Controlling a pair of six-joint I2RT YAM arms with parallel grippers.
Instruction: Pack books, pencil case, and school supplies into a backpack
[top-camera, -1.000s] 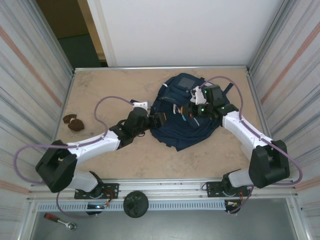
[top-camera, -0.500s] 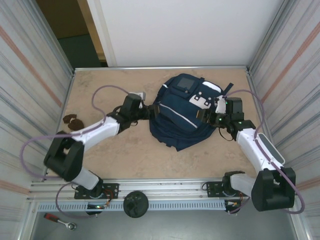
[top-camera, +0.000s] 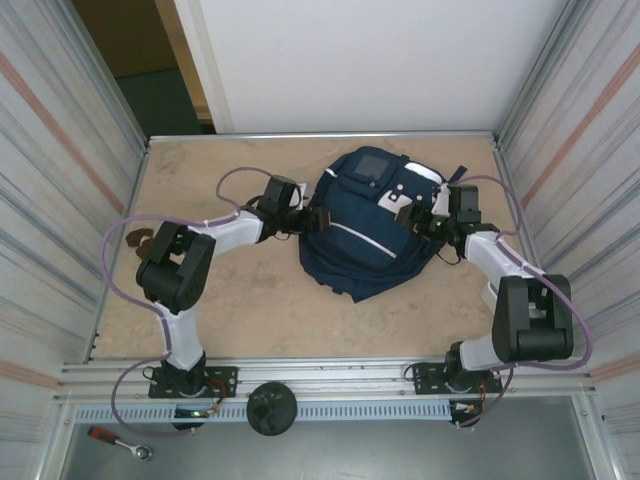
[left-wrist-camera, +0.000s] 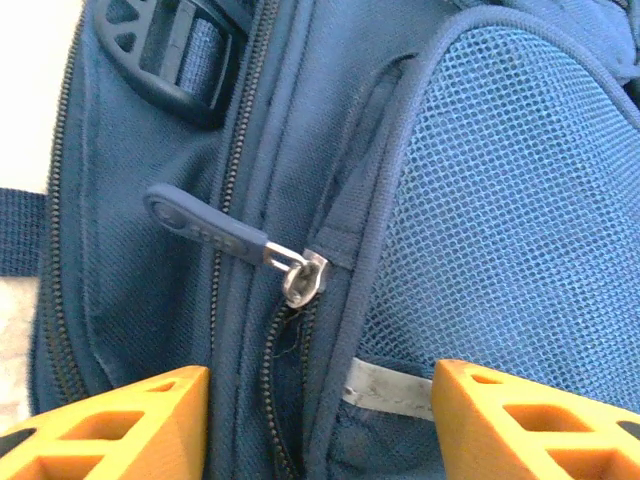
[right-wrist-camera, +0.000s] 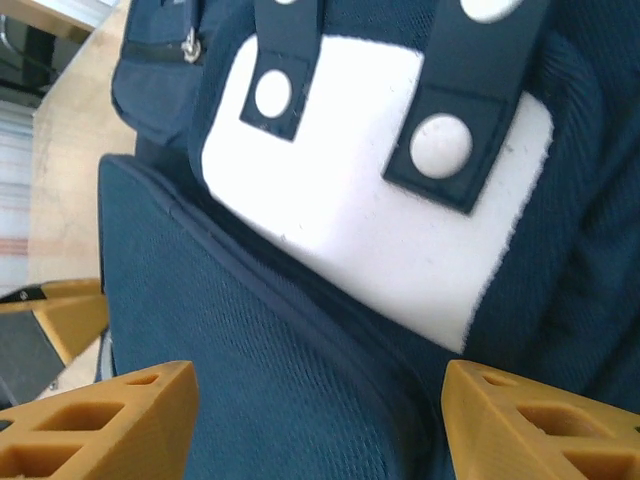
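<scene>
The navy backpack (top-camera: 360, 250) lies in the middle of the table, its grey square patch (top-camera: 371, 165) at the far end. My left gripper (top-camera: 317, 218) is at its left side, open. In the left wrist view the fingers (left-wrist-camera: 120, 425) straddle a zipper line just below the metal slider (left-wrist-camera: 303, 281) and its blue pull tab (left-wrist-camera: 205, 230), beside a mesh pocket (left-wrist-camera: 500, 200). My right gripper (top-camera: 411, 216) is at the backpack's right side, open; its fingers (right-wrist-camera: 110, 420) hover over navy fabric below the white patch (right-wrist-camera: 350, 210). The books, pencil case and school supplies are hidden.
Brown lumpy pieces (top-camera: 136, 239) lie at the table's left edge, behind the left arm's elbow. Metal frame walls close in both sides. A black buckle (left-wrist-camera: 175, 45) sits above the zipper. Bare tabletop (top-camera: 300, 320) lies in front of the backpack.
The right gripper has opened and drawn off the backpack's top to its right side. The left arm has swung its elbow inward, with its gripper shifted slightly farther along the backpack's left side.
</scene>
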